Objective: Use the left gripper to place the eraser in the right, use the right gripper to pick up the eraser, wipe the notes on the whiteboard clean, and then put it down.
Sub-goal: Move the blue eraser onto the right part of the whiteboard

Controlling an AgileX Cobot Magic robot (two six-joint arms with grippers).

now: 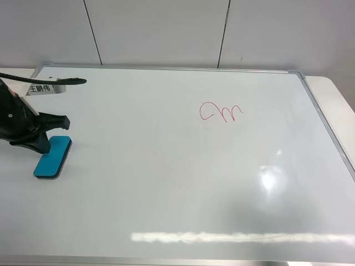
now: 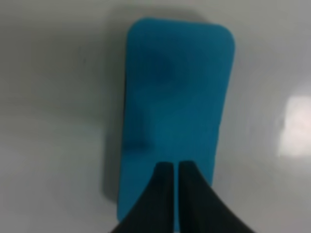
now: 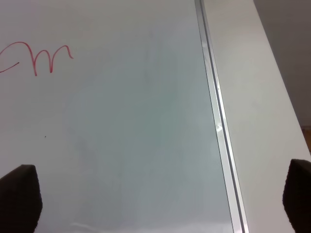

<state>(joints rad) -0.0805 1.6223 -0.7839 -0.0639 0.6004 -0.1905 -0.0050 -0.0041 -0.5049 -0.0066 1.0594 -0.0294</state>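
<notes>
The teal eraser (image 1: 52, 157) lies flat on the whiteboard (image 1: 166, 188) near its left edge. My left gripper (image 1: 51, 132) hangs over the eraser. In the left wrist view the eraser (image 2: 177, 97) fills the middle and the left gripper (image 2: 176, 166) has its two fingers pressed together above the teal top, shut and holding nothing. The red notes (image 1: 222, 112) sit right of centre on the board, far from the eraser. My right gripper (image 3: 159, 196) is open, above the whiteboard (image 3: 136, 136) near its right frame, with the notes (image 3: 36, 56) nearby. It is out of the exterior view.
A white printed tag (image 1: 40, 88) and a black cable (image 1: 66, 81) hang above the board's far left corner. The silver frame (image 3: 214, 107) runs along the board's right side, with a strip of white table (image 3: 262, 107) beyond it. A grey panelled wall (image 1: 166, 27) stands behind.
</notes>
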